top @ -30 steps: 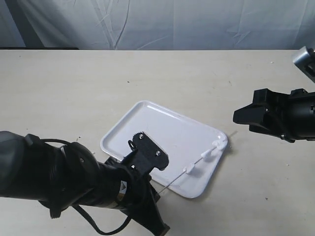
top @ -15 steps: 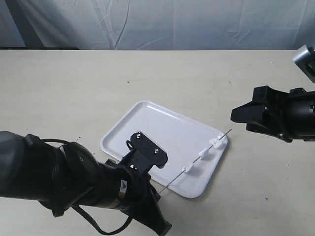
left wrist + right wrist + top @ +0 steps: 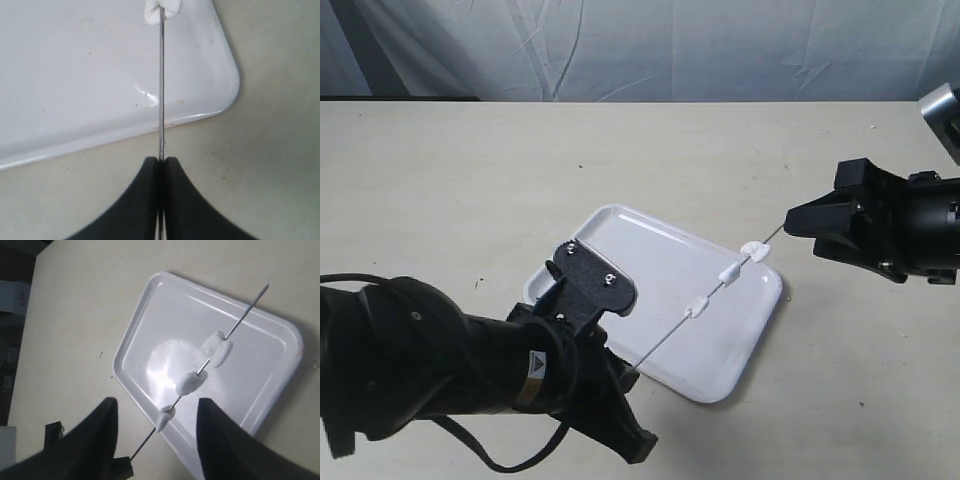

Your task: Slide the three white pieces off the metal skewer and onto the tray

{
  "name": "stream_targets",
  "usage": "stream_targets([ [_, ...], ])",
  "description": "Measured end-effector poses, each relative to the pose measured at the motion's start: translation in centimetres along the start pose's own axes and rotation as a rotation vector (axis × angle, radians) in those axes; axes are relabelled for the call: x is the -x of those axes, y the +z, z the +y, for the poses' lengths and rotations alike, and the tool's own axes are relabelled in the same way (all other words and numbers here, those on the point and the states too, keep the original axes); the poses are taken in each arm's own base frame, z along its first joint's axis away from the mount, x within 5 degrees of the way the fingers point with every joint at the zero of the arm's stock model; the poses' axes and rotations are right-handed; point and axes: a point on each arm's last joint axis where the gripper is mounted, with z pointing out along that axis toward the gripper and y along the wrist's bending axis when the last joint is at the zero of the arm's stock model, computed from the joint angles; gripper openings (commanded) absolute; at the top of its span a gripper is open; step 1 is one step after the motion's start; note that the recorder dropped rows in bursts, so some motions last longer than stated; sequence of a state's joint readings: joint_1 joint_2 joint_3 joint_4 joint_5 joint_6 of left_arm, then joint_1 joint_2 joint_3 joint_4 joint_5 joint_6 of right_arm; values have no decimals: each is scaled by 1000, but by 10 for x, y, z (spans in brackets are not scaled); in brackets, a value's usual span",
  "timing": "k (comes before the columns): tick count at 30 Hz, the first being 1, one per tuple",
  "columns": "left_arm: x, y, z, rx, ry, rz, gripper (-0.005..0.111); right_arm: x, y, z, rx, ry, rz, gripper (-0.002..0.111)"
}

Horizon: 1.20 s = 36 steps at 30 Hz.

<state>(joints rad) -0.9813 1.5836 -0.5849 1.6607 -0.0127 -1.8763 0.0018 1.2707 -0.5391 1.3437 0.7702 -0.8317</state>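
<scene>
Three tiny white soft-looking chunks (image 3: 730, 271) sit threaded on the thin, straight grey metal skewer (image 3: 665, 338). They are spaced apart along the half of the rod farther from the black left gripper (image 3: 628, 372). That gripper is clenched on the skewer's near end. The left wrist view shows its two fingers (image 3: 140, 200) pressed together, with the rod pinched between them and running straight out from their tips.

From there the skewer stretches away over a rounded corner of the glossy white rectangular tray (image 3: 650, 255). The tray lies on the beige tabletop (image 3: 470, 180), just ahead of the left gripper's fingertips. In the right wrist view all three chunks show against the tray. The first is well out from the left gripper, and the last is near the rod's free, pointed tip.

The black right gripper (image 3: 790, 222) is released, its two fingers (image 3: 100, 440) spread wide and holding nothing. In the exterior view the skewer's tip ends just beside this gripper's fingertips, but it cannot be told whether they touch. In the right wrist view the rod runs out from the gap between the spread fingers.
</scene>
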Motion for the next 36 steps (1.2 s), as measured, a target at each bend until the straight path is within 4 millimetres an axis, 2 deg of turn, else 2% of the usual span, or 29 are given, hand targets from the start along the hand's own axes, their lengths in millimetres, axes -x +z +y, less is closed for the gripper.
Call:
stream_targets([
  [4,-4,-16,1,-8,-33,-34,0,0,0,5,63,36,-20,47],
  [11,5,-59,-8,-111,-65,-174,0,-13,4,-4,127,82,-104,47],
  [18,4,-61,-17,-213,-86,-152,0,-11,3,0,171,44,-128,47],
  [25,4,-62,-18,-228,-103,-149,0,-11,3,0,171,40,-129,47],
  [32,4,-62,-18,-229,-105,-149,0,-11,3,0,169,38,-130,20],
  [36,4,-62,-18,-229,-109,-150,0,-11,3,-1,166,32,-133,20],
])
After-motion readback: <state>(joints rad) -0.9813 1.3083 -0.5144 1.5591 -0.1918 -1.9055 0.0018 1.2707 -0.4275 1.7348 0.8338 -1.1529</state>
